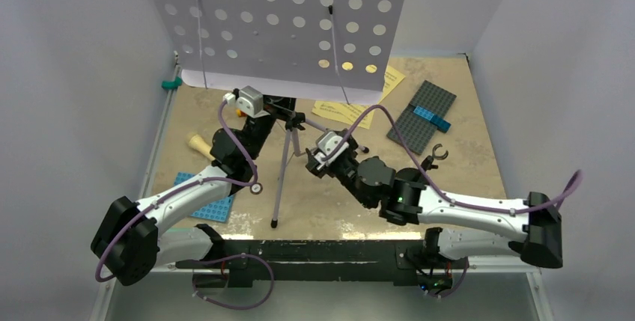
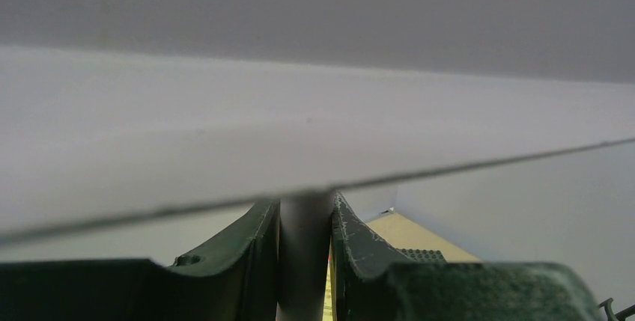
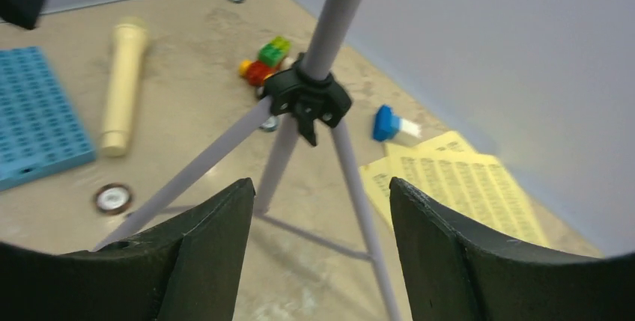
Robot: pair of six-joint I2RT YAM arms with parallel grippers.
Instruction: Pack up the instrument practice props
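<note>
While our left pincer (image 2: 305, 220) clamps the music stand (image 1: 277, 14) and our right pincer (image 3: 318, 239) gapes empty facing its hub (image 3: 305, 100), microphone (image 3: 123, 85) and pages (image 3: 457, 186) beyond lie unpacked.

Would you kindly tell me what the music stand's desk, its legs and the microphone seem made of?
Desk: probably thin painted sheet metal, matte lilac, with evenly punched holes. Legs: slim lilac tubes, likely painted metal, meeting a black plastic-looking hub. Microphone: cream, smooth, apparently moulded plastic.
</note>
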